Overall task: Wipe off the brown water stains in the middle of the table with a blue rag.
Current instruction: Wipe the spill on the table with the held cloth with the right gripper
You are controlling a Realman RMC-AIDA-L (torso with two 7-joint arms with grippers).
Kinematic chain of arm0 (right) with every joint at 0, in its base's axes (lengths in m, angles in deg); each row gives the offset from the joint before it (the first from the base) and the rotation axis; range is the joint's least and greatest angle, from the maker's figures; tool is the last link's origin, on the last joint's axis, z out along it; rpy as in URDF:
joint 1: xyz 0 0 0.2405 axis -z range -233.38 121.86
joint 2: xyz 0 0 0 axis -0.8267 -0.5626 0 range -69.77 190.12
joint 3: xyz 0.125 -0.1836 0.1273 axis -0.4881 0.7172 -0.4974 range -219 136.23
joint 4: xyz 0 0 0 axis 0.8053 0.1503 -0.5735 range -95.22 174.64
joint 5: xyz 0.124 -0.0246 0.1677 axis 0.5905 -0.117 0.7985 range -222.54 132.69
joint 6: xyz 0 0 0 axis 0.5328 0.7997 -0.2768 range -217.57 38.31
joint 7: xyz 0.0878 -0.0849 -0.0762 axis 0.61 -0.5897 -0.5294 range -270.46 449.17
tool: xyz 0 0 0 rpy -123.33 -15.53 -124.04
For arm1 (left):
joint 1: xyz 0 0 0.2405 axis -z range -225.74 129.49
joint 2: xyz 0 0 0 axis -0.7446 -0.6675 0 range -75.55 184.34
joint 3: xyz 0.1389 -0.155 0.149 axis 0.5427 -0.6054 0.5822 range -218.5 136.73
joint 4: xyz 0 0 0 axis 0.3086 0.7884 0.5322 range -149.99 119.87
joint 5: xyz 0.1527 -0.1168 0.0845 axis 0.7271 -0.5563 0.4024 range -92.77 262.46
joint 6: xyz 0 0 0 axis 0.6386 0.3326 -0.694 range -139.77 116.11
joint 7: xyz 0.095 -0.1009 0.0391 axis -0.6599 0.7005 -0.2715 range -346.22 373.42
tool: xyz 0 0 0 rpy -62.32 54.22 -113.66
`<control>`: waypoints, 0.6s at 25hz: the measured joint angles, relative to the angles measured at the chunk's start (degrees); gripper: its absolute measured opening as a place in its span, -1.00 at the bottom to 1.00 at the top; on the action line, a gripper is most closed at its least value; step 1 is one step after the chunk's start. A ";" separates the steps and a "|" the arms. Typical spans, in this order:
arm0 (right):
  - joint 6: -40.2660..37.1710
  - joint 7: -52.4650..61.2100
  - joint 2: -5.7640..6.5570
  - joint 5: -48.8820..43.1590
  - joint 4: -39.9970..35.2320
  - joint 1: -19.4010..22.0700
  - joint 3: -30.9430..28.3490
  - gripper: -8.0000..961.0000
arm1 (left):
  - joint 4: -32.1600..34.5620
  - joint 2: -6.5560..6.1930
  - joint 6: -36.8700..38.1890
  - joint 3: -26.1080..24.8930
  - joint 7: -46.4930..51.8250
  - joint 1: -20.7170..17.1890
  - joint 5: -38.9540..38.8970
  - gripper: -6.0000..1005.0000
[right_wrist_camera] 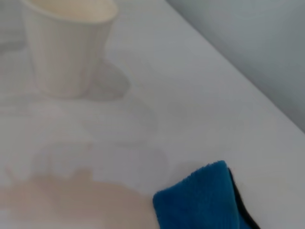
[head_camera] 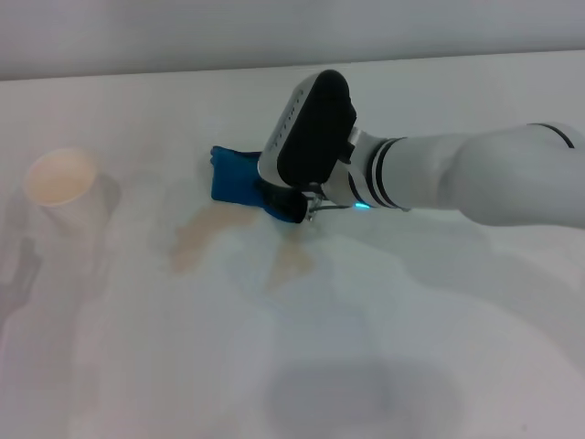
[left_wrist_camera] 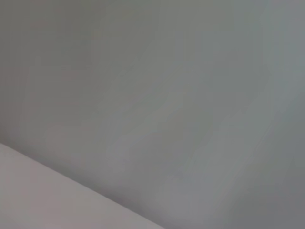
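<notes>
My right gripper presses the blue rag at the far edge of the brown water stains; I cannot tell its grip. Most staining remains on the surface near the rag.

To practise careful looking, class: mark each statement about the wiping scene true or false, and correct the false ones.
1. The right gripper is down at the blue rag. True.
2. The paper cup lies tipped over. False: it stands upright.
3. The brown water stains are fully wiped away. False: tan patches remain on the table.
4. The cup stands on the robot's left of the stains. True.
5. The left gripper holds the rag. False: it is not in view.
</notes>
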 joint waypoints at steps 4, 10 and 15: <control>-0.04 0.00 0.00 -0.03 0.73 -0.05 0.68 -0.66 | -0.01 0.00 0.00 0.00 0.00 0.03 0.00 0.77; 0.46 -0.01 0.00 0.37 0.72 0.28 0.71 -0.85 | -0.01 0.00 0.00 0.00 0.00 -0.02 0.03 0.77; -1.83 -0.01 0.00 0.43 -0.76 -0.06 1.77 -0.87 | -0.07 0.00 -0.01 0.05 0.00 -0.05 0.07 0.77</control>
